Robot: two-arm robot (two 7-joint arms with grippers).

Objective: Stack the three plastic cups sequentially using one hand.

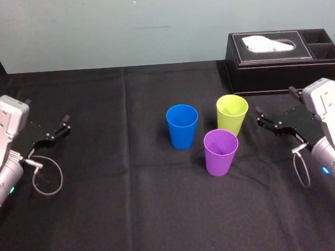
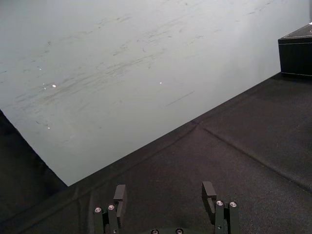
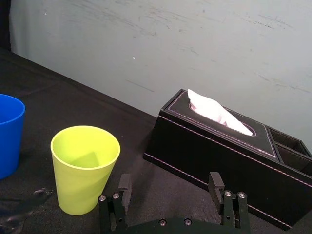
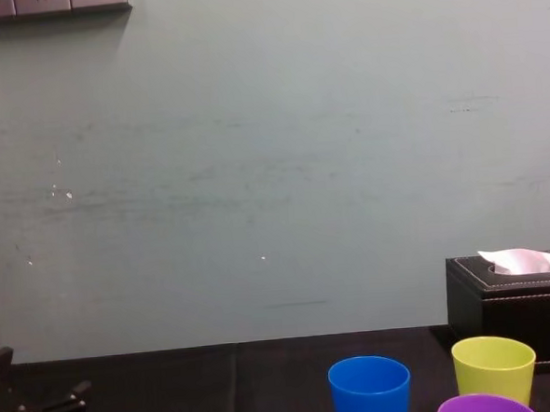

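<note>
Blue cup (image 1: pixel 182 127), yellow-green cup (image 1: pixel 232 113), purple cup (image 1: pixel 220 153), upright near black tissue box (image 1: pixel 283 67)

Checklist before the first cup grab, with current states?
1. All cups upright, mouths up: ok. This holds for the blue cup, yellow-green cup and purple cup.
2. Nothing nested yet: ok, three separate cups.
3. Right gripper open and empty: ok. It sits beside the yellow-green cup.
4. Left gripper out of the way: ok. It is open, far on the left side.
5. Tissue box apart from the yellow-green cup: ok.
6. Finger room between the yellow-green and purple cups: cannot tell; they stand close.
</note>
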